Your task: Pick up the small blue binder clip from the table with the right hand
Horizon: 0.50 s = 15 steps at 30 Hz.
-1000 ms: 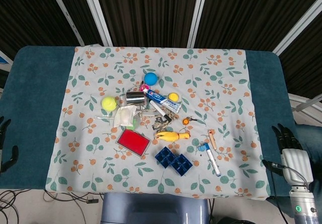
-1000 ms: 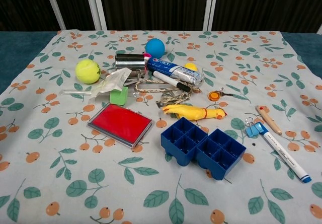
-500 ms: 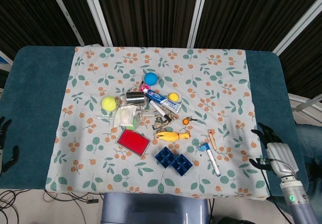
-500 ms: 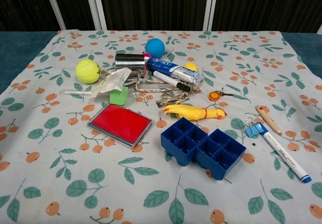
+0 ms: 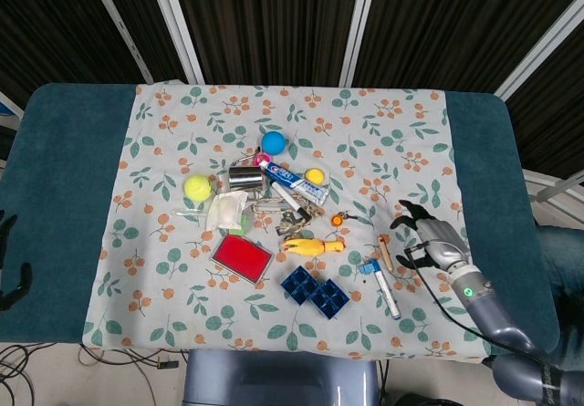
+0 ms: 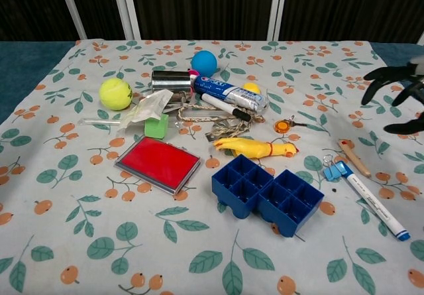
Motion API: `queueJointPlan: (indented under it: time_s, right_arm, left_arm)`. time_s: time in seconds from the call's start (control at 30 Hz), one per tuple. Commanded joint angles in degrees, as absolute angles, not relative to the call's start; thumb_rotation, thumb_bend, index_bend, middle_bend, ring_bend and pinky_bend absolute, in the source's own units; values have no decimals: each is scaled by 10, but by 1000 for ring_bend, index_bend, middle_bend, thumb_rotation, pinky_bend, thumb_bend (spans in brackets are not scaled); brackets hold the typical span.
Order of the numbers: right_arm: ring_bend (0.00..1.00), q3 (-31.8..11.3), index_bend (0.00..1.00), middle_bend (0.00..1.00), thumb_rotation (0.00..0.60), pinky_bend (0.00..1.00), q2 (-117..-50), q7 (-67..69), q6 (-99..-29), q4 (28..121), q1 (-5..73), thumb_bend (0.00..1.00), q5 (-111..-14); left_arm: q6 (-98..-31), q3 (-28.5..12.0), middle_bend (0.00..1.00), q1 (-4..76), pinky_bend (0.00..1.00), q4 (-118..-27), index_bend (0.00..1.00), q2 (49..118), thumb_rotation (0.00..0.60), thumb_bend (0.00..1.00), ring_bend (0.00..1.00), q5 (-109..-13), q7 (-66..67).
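Note:
The small blue binder clip [image 5: 369, 266] [image 6: 336, 170] lies on the floral cloth beside the white marker's top end, its wire handles pointing toward the back. My right hand [image 5: 429, 239] [image 6: 397, 96] hovers above the table to the right of the clip, fingers spread, holding nothing. It is apart from the clip. My left hand [image 5: 7, 269] shows only as dark fingers at the far left edge of the head view, over the teal table; it is outside the chest view.
A white marker [image 6: 373, 204] and a wooden stick [image 6: 354, 157] lie right beside the clip. A blue ice-cube tray [image 6: 267, 193], a yellow rubber chicken [image 6: 255, 148], a red pad [image 6: 158, 164] and a cluster of balls, toothpaste and a metal cup lie to its left.
My right hand has moved from the table's right edge inward and up over the cloth, closer to the clip, and now appears in the chest view. The objects have not moved.

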<state>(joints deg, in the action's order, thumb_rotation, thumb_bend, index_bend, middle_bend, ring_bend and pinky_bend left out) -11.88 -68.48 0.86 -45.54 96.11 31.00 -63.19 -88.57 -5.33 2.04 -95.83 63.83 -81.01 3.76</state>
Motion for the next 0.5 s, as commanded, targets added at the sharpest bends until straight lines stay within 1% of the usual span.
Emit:
queueJointPlan:
  time_s: [0.03, 0.2, 0.5]
  right_arm:
    - [0, -127, 355, 0, 600, 212, -721, -44, -426, 956, 352, 363, -567]
    - [0, -112, 381, 0, 600, 212, -757, -93, -421, 943, 386, 363, -504]
    - [0, -88, 437, 0, 600, 212, -794, -138, -453, 939, 403, 362, -479]
  left_arm:
    - [-885, -54, 0, 20, 32, -959, 0, 637, 600, 496, 61, -809, 34]
    - [-884, -56, 0, 20, 31, -960, 0, 634, 600, 497, 61, -806, 28]
    - [-881, -57, 0, 22, 31, -960, 0, 633, 600, 497, 61, -802, 26]
